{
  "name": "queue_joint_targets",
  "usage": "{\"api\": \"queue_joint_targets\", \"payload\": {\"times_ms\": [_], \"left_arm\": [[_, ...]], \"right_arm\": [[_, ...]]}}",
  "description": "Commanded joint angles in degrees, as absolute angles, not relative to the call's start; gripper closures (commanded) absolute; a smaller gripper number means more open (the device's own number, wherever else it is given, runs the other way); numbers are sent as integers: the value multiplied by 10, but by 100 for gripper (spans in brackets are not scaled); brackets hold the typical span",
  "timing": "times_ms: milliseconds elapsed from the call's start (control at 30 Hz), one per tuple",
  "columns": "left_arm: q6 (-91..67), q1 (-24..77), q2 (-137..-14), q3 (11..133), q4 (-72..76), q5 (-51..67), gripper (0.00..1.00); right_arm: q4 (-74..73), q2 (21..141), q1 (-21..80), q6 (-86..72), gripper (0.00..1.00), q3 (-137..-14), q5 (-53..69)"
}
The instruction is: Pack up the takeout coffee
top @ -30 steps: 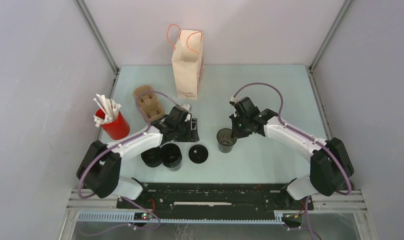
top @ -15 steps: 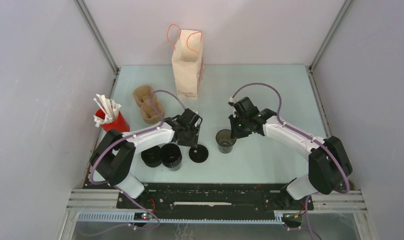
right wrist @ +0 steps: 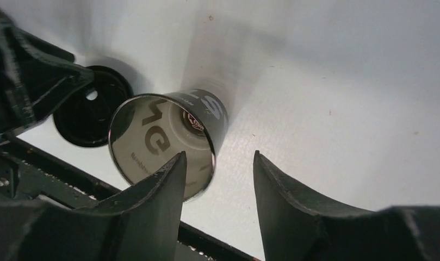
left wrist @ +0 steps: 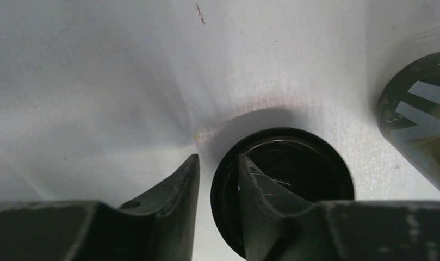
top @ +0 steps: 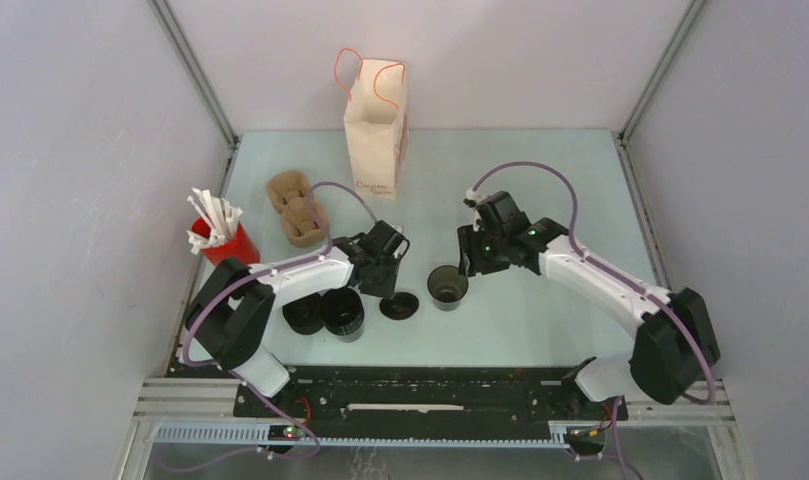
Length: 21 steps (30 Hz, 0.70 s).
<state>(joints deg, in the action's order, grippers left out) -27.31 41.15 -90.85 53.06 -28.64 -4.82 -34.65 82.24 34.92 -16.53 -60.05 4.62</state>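
An open black cup [top: 447, 287] [right wrist: 163, 136] stands lidless in the middle of the table, its pale inside showing. Its loose black lid [top: 398, 305] [left wrist: 304, 168] is tipped just to the left. My left gripper [top: 386, 277] [left wrist: 216, 159] is low over the lid. One finger is inside the rim and one outside, with a strip of table still between the outer finger and the rim. My right gripper [top: 467, 263] [right wrist: 220, 154] is open just right of the cup, holding nothing. Two more black cups [top: 303, 313] [top: 342, 312] stand near the left arm.
A red cup with white sticks [top: 225, 247] stands at the left edge. Behind the left arm lies the brown pulp carrier [top: 297, 210]. An upright paper bag with orange handles [top: 375, 130] is at the back centre. A black rail [top: 430, 385] runs along the near edge.
My left gripper has come down over the lid while narrowing. My right gripper has opened and let go of the open cup, which now stands slightly nearer the lid.
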Motion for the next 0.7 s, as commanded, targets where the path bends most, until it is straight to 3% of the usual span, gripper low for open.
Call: {"api": "queue_joint_targets", "payload": {"times_ms": [0,100,233,500,667], "left_arm": [[-258,416,-917,564,-290,-54,66],[-252,416,-920,570,-295,-51,70],[-252,416,-919,570,-296,-52,67],[-261,415,-918,566,-293,-56,77],[-259,416,-913,572,-297,-31,72]], "right_arm": [[-355,743,334,-149,42,-615,40],[-357,710,323,-139,39,-609,36],[-348,684,305,-139,37,-591,60],[-324,681,311,-155,37,-562,109],[-319,679,311,-152,36,-556,107]]}}
